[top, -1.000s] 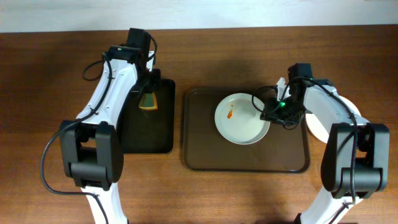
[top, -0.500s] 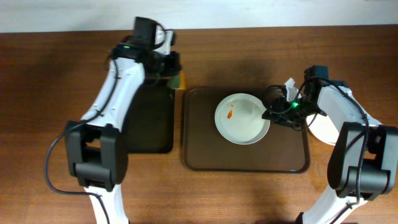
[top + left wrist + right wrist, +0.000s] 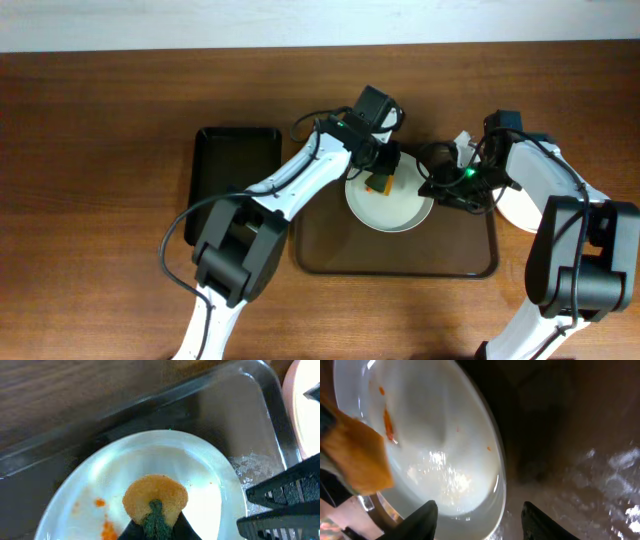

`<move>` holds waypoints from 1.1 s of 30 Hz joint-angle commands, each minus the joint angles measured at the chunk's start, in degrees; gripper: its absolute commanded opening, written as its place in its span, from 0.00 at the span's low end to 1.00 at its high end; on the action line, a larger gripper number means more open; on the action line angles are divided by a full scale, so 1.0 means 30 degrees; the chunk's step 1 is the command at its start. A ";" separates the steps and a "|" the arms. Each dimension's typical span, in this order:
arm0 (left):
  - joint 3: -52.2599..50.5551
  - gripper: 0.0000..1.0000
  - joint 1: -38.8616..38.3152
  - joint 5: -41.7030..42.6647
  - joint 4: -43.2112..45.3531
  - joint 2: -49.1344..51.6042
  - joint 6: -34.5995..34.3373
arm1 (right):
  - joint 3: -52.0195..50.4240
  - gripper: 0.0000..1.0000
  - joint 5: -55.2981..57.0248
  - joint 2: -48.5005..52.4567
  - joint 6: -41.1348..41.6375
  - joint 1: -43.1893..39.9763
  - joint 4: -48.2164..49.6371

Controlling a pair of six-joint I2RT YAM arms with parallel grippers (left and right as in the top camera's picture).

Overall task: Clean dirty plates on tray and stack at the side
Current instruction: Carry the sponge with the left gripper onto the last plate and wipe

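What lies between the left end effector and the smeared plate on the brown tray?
A yellow sponge, gripped by the left end effector, sits over the plate, near its middle; the left wrist view shows it best.

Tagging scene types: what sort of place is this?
Probably a lab bench staged for dish cleaning, not a real kitchen: wooden table, brown tray holding a sauce-smeared plate, sponge in the left claw.

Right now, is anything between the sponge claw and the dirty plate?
Nothing visible is. The left gripper holds only its sponge over the plate, which lies on the tray; the sauce smear beside the sponge is uncovered.
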 commanded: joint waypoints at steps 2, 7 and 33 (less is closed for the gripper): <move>0.0350 0.14 -0.0197 -0.0124 0.0000 0.0219 -0.0131 | -0.1100 0.52 0.0058 -0.0291 0.0160 0.0291 0.1530; 0.0357 0.63 -0.0189 -0.0299 -0.0291 0.0219 -0.0051 | -0.1180 0.49 0.1996 -0.0291 0.1071 0.0743 0.1902; 0.0328 0.38 -0.0765 -0.2404 -0.2863 0.1545 0.3373 | -0.1217 0.04 0.2550 -0.0291 0.1086 0.1872 0.2390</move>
